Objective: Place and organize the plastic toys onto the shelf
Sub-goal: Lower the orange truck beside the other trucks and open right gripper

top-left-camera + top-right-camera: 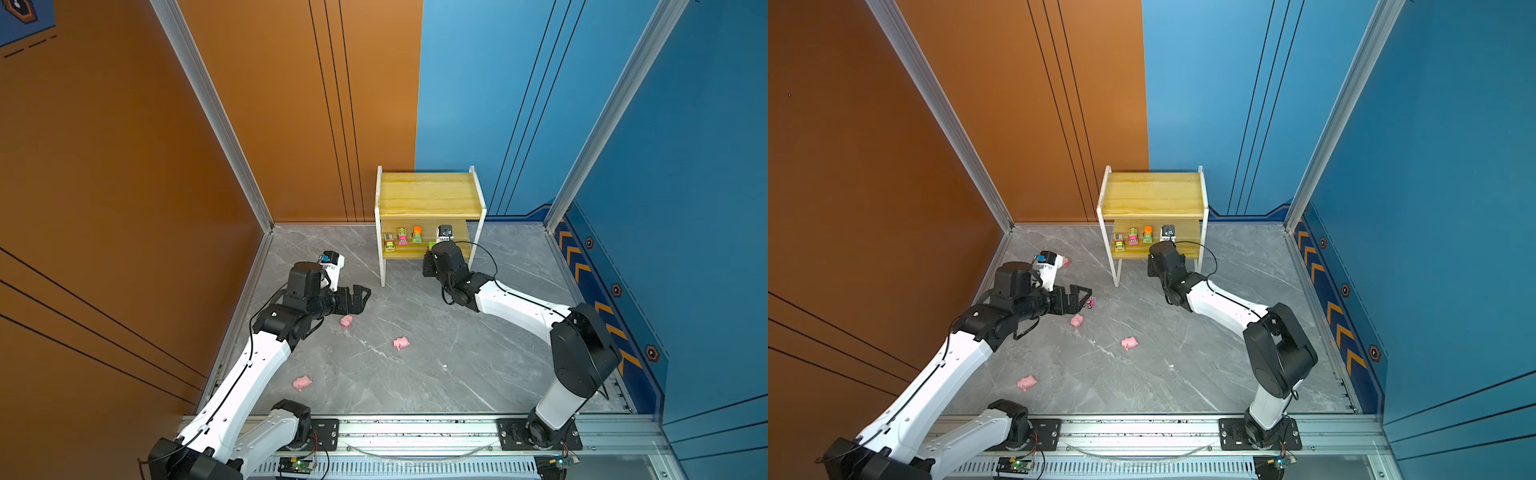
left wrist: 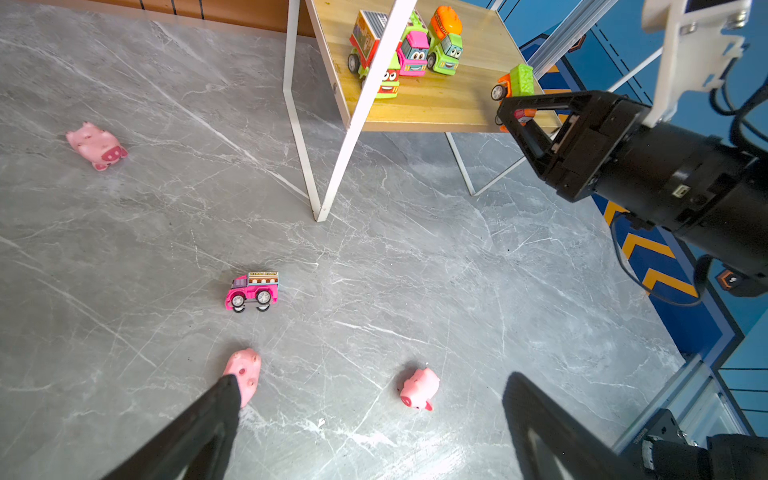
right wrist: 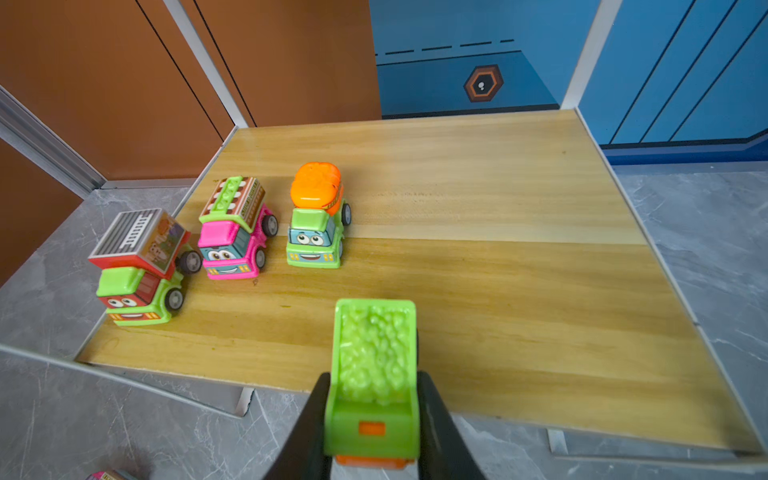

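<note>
The shelf (image 1: 430, 195) stands at the back of the floor, and its lower board (image 3: 498, 291) carries three toy trucks (image 3: 137, 274) (image 3: 232, 237) (image 3: 318, 220) in a row. My right gripper (image 3: 372, 377) is shut on a green and orange truck (image 3: 374, 353) at that board's front edge. My left gripper (image 2: 374, 382) hangs open and empty above the floor. A pink truck (image 2: 252, 290) lies on its side just beyond it. Two pink pigs (image 2: 245, 372) (image 2: 419, 388) lie near its fingertips, and another pig (image 2: 96, 144) lies farther off.
In both top views a pig (image 1: 302, 382) lies near the left arm's base, apart from the others. The shelf's white legs (image 2: 328, 183) stand close to the pink truck. Orange and blue walls close in the grey marble floor (image 1: 457, 353).
</note>
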Controlling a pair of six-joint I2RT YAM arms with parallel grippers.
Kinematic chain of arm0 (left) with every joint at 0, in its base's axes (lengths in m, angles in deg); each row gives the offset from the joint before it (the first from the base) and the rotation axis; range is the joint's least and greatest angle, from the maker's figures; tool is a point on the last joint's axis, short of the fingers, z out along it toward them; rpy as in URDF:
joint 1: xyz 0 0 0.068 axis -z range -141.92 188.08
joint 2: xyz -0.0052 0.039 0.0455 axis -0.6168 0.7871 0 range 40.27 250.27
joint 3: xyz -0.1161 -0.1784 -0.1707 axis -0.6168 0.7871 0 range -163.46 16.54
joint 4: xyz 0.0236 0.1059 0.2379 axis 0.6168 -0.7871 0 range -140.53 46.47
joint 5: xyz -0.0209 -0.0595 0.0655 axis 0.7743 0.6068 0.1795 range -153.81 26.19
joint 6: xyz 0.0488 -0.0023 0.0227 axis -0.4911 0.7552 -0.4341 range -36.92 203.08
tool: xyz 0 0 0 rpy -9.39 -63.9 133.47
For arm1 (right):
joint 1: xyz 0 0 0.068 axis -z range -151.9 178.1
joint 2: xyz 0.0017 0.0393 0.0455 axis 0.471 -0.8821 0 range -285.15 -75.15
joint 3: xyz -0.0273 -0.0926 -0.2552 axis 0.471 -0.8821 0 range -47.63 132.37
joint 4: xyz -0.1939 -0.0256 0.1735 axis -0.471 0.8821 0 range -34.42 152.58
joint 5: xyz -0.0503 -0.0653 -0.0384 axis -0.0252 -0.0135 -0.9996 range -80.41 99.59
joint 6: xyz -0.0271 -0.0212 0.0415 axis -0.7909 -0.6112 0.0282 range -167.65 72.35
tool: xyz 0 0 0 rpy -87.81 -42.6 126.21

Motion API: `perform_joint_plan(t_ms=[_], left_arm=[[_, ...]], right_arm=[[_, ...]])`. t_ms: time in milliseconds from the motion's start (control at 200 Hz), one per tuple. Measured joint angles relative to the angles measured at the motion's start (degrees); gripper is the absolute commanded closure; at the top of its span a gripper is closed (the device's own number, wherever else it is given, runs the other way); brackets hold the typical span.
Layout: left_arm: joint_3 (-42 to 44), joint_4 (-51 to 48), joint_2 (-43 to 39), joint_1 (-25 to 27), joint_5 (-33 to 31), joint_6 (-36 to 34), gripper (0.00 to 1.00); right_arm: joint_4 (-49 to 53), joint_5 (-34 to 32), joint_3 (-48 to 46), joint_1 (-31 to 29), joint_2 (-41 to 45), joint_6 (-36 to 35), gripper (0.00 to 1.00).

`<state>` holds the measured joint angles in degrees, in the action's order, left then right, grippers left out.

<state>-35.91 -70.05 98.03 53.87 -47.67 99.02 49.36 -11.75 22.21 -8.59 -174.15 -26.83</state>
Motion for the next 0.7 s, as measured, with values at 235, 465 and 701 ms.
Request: perform_joint_plan(t_ms=[235, 465, 701], left_arm=[[0.00, 0.00, 0.11, -0.04, 0.04, 0.00, 0.01], [0.00, 0.00, 0.37, -0.04, 0.46, 0.02, 0.01], [0.00, 0.00, 0.44, -0.04, 0.48, 0.02, 0.01]], right_arm=[[-2.64, -1.03, 1.25, 0.07, -2.54, -2.27, 0.75], [-5.03, -1.46, 1.70, 0.57, -4.26, -3.89, 0.75], [-6.51, -1.53, 2.34, 0.70, -5.66, -5.20, 0.71]])
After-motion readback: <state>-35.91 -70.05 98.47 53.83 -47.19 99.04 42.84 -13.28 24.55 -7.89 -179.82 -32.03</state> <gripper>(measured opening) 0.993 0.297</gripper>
